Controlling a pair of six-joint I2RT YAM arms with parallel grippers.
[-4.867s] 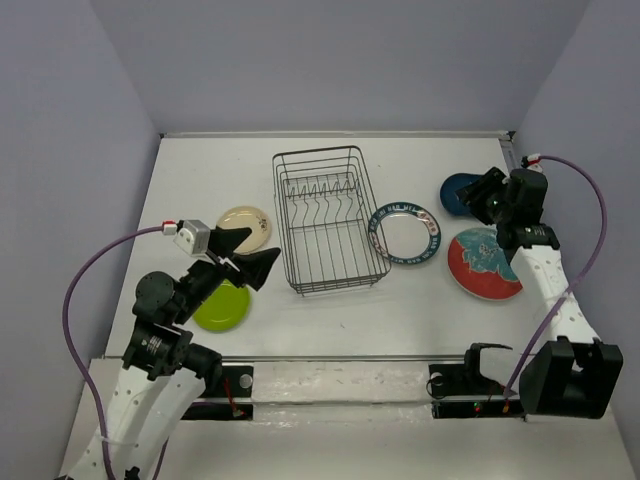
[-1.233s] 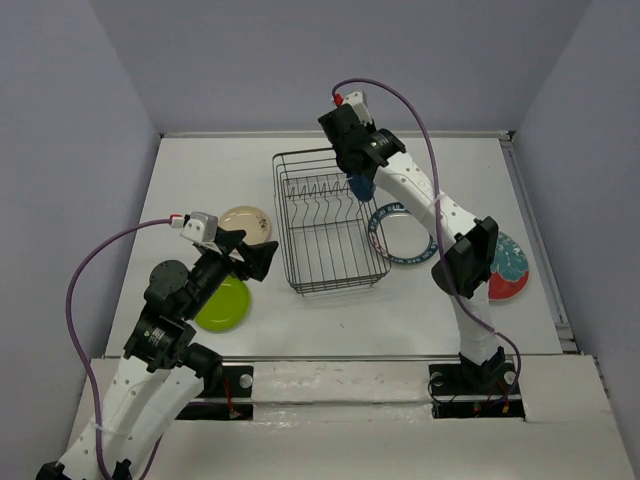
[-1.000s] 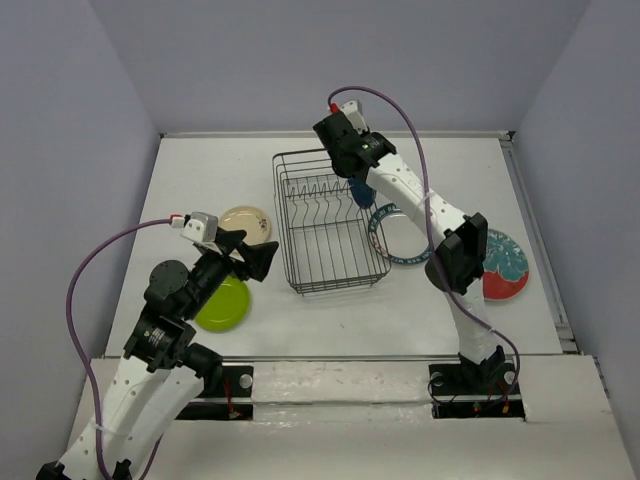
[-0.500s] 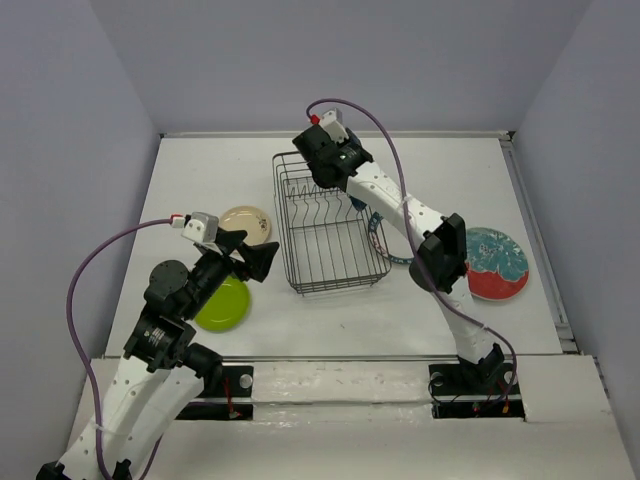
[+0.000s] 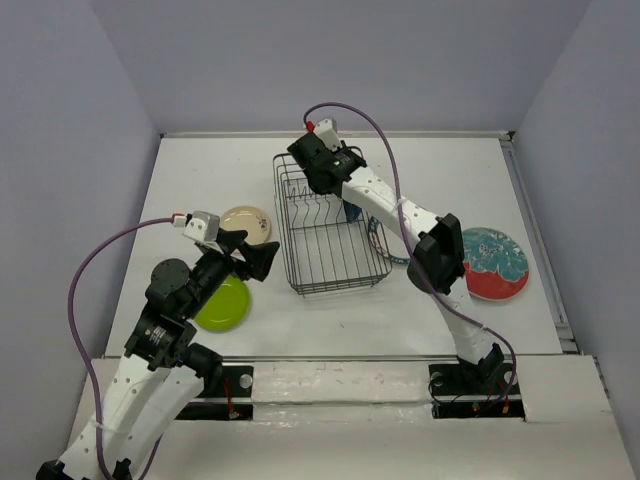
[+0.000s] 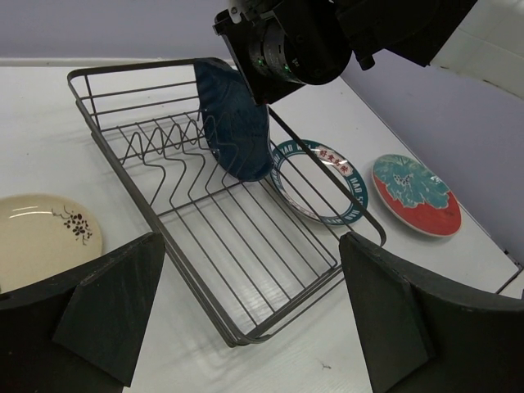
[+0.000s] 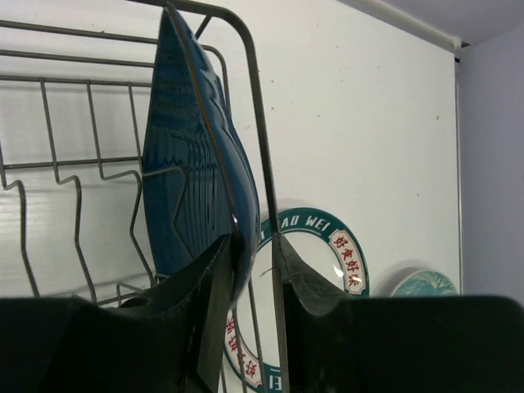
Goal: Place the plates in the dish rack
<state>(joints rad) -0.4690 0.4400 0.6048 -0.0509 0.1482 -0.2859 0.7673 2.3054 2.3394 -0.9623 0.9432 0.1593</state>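
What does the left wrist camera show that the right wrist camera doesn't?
Left wrist only: the cream plate and the whole rack. Right wrist only: the right gripper, close up, closed on the rim of the blue plate. Both: the blue plate on edge inside the rack, the teal-rimmed plate beside it, and the red plate, just a sliver in the right wrist view.

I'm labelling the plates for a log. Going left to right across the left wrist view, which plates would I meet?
cream plate → dark blue plate → teal-rimmed plate → red plate
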